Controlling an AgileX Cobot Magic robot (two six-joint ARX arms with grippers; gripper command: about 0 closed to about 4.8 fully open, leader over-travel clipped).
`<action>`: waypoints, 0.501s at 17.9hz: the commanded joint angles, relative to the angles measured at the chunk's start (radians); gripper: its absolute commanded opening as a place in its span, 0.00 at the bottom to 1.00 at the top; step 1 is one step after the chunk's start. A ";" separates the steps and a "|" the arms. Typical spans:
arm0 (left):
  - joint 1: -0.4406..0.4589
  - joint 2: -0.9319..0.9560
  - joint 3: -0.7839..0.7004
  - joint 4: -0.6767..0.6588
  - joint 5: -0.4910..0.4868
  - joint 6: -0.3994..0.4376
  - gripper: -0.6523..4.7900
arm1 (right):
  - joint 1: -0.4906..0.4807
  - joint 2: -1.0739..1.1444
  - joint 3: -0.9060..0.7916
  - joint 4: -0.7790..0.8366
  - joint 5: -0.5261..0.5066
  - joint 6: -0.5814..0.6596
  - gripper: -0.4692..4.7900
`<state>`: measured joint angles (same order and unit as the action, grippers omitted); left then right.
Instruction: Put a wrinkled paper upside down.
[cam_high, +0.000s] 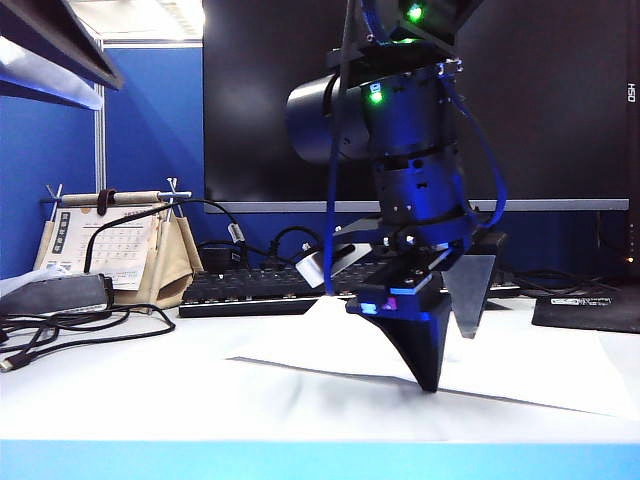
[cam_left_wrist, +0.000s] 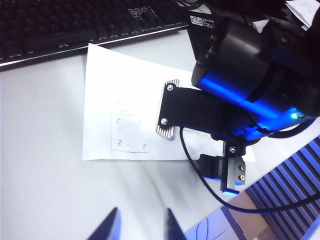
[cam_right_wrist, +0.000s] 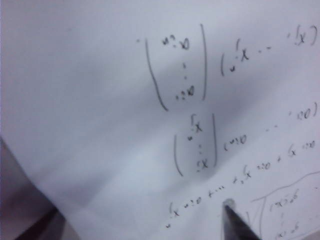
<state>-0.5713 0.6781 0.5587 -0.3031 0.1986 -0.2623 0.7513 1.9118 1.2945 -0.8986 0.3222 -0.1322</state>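
— Where's the wrinkled paper (cam_high: 520, 365) sitting?

— Flat on the white tabletop (cam_high: 120, 380), just in front of the black keyboard (cam_high: 250, 290). From the left wrist view the sheet (cam_left_wrist: 120, 105) has one edge close to the keyboard (cam_left_wrist: 75, 25), and faint marks show through it. One corner near the keyboard looks lifted a little.

— And the right gripper (cam_high: 450, 345)?

— Right over the sheet, pointing down. Its two dark fingers stand wide apart, with nothing between them. The nearer fingertip (cam_high: 430, 380) comes down to the paper; I can't tell for sure whether it touches. Its own camera is very close to the sheet (cam_right_wrist: 100, 100), all handwritten brackets and symbols, slightly blurred, with one fingertip (cam_right_wrist: 235, 220) at the paper's surface.

— The left gripper (cam_left_wrist: 140, 225)?

— Off to the side, above bare tabletop (cam_left_wrist: 40, 175), apart from the sheet. Only the two finger ends show at the edge of its view, with a gap between them and nothing in it. It looks across at the right arm (cam_left_wrist: 240, 65) over the paper.

— Anything else about?

— A small desk calendar (cam_high: 110, 245) on a beige stand, left of the keyboard, some black cables (cam_high: 70, 325), and a dark monitor (cam_high: 260, 100) behind.
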 joint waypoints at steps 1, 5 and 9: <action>0.000 -0.002 0.005 0.016 0.007 0.004 0.34 | -0.007 0.050 -0.032 0.093 -0.011 -0.008 0.77; 0.000 -0.003 0.005 0.015 0.009 0.004 0.34 | -0.029 0.074 -0.033 0.114 -0.074 -0.022 0.65; 0.000 -0.010 0.018 0.013 0.027 0.004 0.34 | -0.045 0.127 -0.033 0.119 -0.094 -0.031 0.38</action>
<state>-0.5713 0.6712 0.5632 -0.3042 0.2176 -0.2619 0.7219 1.9556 1.3052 -0.8139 0.2745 -0.1638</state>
